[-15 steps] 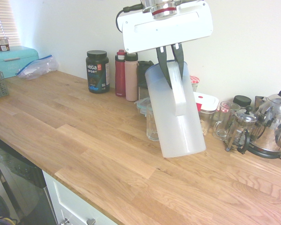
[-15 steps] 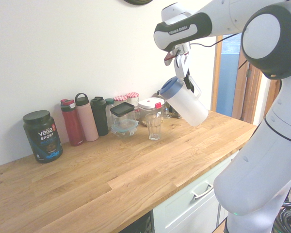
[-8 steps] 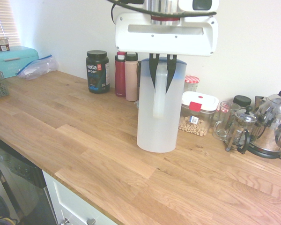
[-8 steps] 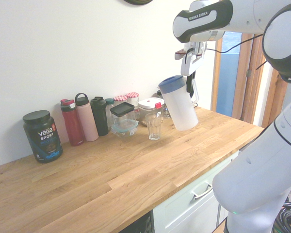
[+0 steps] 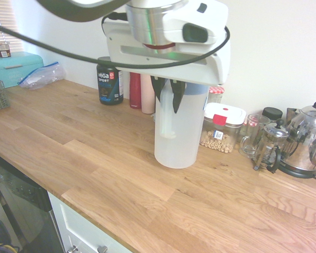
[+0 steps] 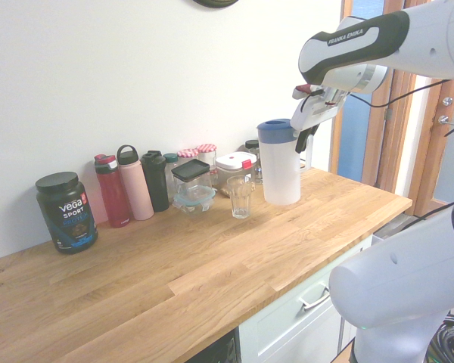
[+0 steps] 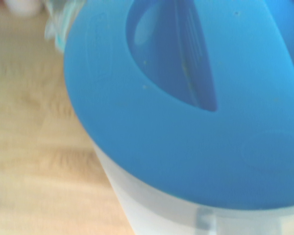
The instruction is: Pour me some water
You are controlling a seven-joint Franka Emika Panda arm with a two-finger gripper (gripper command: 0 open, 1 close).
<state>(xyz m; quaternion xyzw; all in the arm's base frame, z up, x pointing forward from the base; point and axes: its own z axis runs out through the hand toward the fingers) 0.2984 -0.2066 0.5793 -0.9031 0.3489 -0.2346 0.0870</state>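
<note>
The jug was tipped over the glass a second ago and is now upright, its base well above the worktop, beside the glass; the pincer is pressed together on the jug's handle; the pouring looks done, with setting down and letting go left, I judge; the water cannot be made out in jug or glass; counted: one jug with a blue lid, one glass, one protein tub, one kettle.
</note>
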